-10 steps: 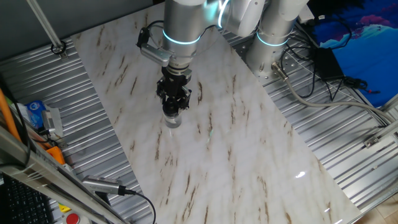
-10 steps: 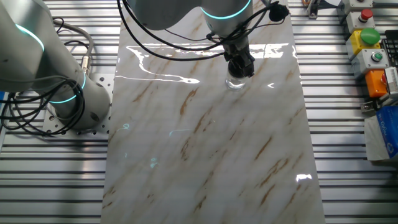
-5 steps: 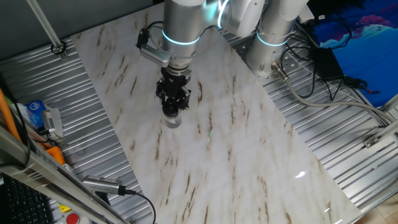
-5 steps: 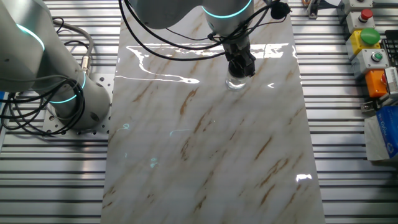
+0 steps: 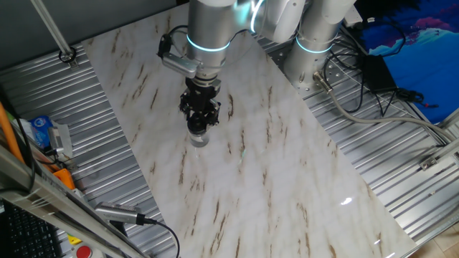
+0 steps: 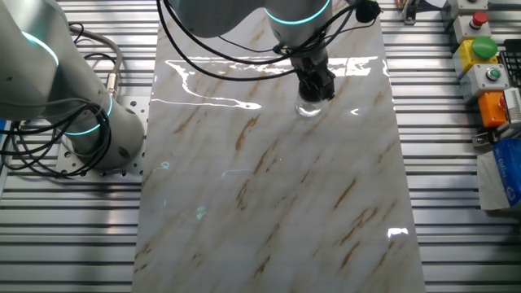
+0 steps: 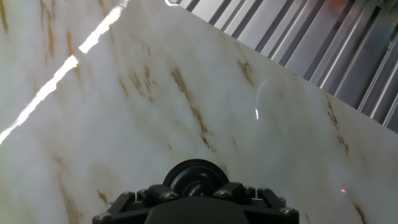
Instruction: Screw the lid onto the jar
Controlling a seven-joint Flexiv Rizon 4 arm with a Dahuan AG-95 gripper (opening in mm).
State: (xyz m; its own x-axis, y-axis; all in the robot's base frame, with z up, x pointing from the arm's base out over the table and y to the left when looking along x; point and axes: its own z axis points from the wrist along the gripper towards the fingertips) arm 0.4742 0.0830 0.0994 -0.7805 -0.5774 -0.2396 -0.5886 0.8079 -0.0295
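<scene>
Marble tabletop [image 5: 287, 172], ribbed metal surround [image 5: 93, 150]

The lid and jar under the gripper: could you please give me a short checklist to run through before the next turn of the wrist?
1. Gripper directly over the jar: ok in both fixed views.
2. Jar upright on the marble table: ok.
3. Lid between the fingers: ok in the hand view.
4. Fingers actually clamping the lid: cannot tell.
5. Lid seated squarely on the jar's threads: cannot tell, the gripper hides the joint.
6. Nothing near the jar: ok.
</scene>
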